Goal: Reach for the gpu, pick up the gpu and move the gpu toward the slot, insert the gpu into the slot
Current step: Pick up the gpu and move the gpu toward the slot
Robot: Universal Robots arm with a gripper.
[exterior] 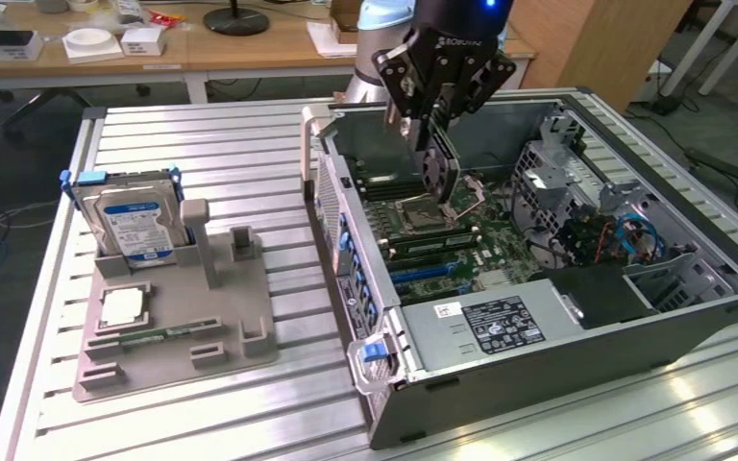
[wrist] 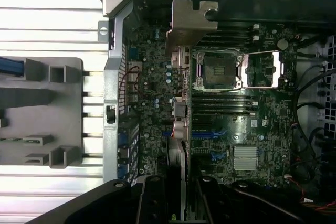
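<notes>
On the exterior view's left, the hard drive [exterior: 132, 226] stands in the grey fixture [exterior: 234, 327], well apart from the work and unlikely to matter. Further right is the perforated rear wall [exterior: 331, 206] of the open computer case, and this is probably the first hazard: the silvery bracket [wrist: 191, 20] at the end of the gpu [exterior: 442, 173] sits near that wall in the wrist view and could catch on it on the way down. The gripper [exterior: 430, 123] is clamped on the gpu and holds it on edge in the air above the motherboard [wrist: 152, 85], touching nothing below. The card appears to hang at a slight slant in the exterior view; if so, one end of its edge would probably meet the slot [exterior: 423, 274] first and jam or lever the card in the jaws. The card is not over the slot; it hangs nearer the open processor socket [exterior: 418, 213], so a descent from here would likely hit the socket's raised frame or the memory strips [wrist: 220, 100]. Two blue strips lie close together, so seating in the wrong one seems possible. Furthest right, the loose cables [exterior: 626, 235] are well apart from the card.
</notes>
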